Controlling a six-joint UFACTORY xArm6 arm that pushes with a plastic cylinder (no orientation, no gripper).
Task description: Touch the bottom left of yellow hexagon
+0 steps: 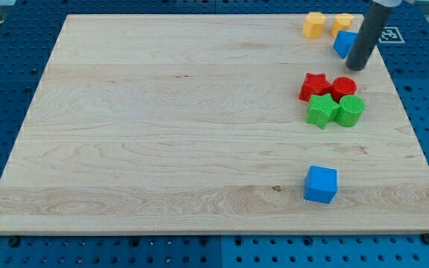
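Note:
The yellow hexagon (313,24) lies near the top right of the wooden board (162,126). A second yellow block (342,21), its shape unclear, lies just to its right. My tip (357,67) stands on the board below and to the right of both. It is right against a blue block (342,43), which the rod partly hides. The tip is well apart from the yellow hexagon, about a block's width beyond its lower right.
A red star (314,85) and a red cylinder (343,87) lie below the tip. A green star (322,109) and a green cylinder (351,110) sit just beneath them. A blue cube (320,184) lies near the board's bottom right.

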